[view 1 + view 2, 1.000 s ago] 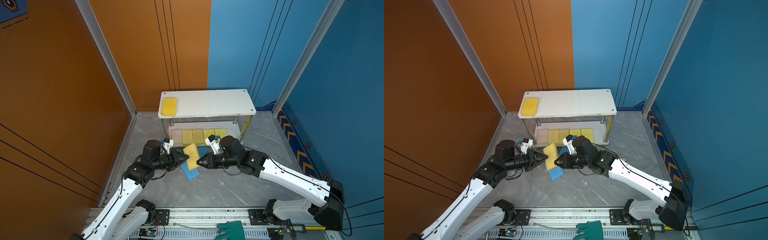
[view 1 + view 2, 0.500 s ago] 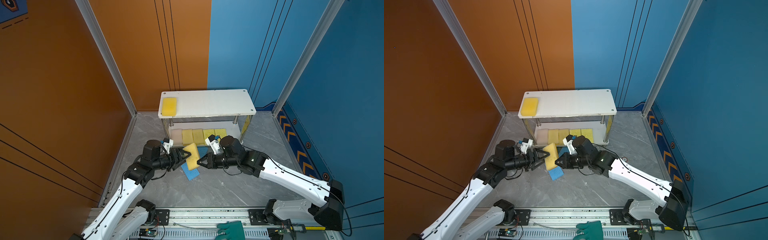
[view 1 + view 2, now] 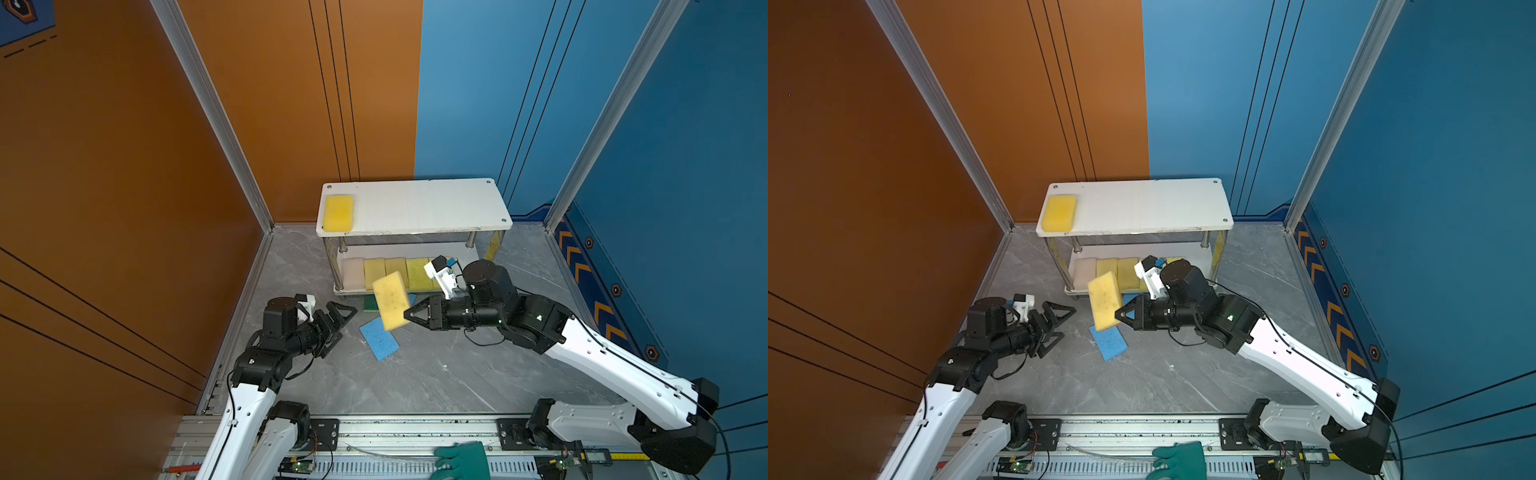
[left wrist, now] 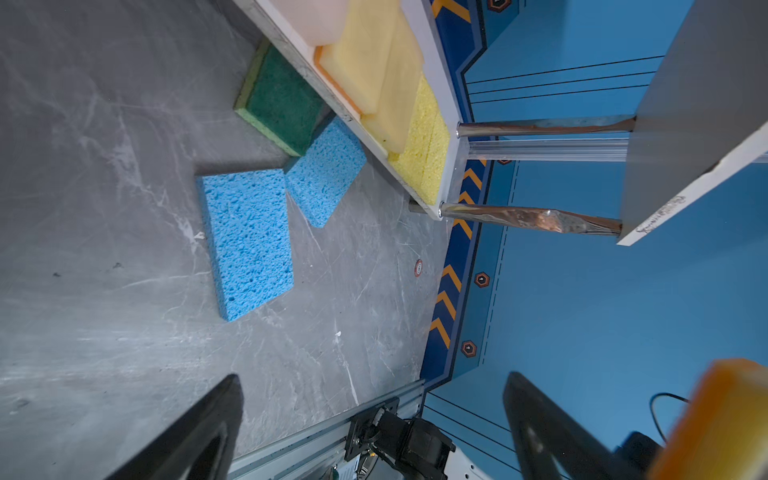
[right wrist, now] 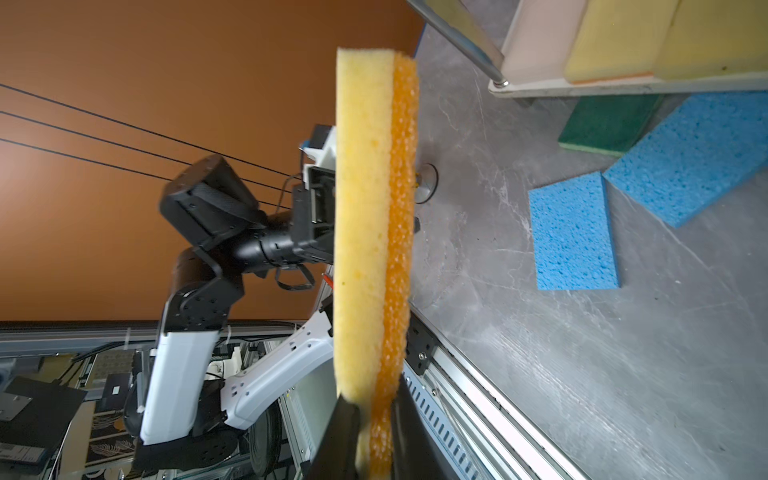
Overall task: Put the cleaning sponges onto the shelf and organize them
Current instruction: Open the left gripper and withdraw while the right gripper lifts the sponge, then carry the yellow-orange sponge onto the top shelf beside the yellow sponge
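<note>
My right gripper point(image 3: 409, 313) point(image 5: 376, 419) is shut on one end of a yellow sponge point(image 3: 390, 301) point(image 5: 374, 228) with an orange scrub face, holding it on edge above the floor before the shelf point(image 3: 415, 208). My left gripper point(image 3: 343, 328) point(image 4: 374, 380) stands open and empty to the left of that sponge, apart from it. One yellow sponge point(image 3: 338, 212) lies at the left end of the top board. A pink-beige sponge point(image 3: 353, 272) and several yellow ones point(image 3: 374, 270) line the lower board. On the floor lie two blue sponges point(image 4: 249, 241) point(image 4: 324, 174) and a dark green one point(image 4: 282, 104).
A teal-green glove point(image 3: 463, 459) lies on the front rail point(image 3: 415, 428). Orange and blue walls close in the sides and back. Chrome posts point(image 4: 532, 218) carry the shelf boards. The grey floor point(image 3: 436, 374) lies between the arms and the rail.
My left gripper has opened, let go of the yellow sponge and drawn back to the left. The right gripper keeps hold of the sponge.
</note>
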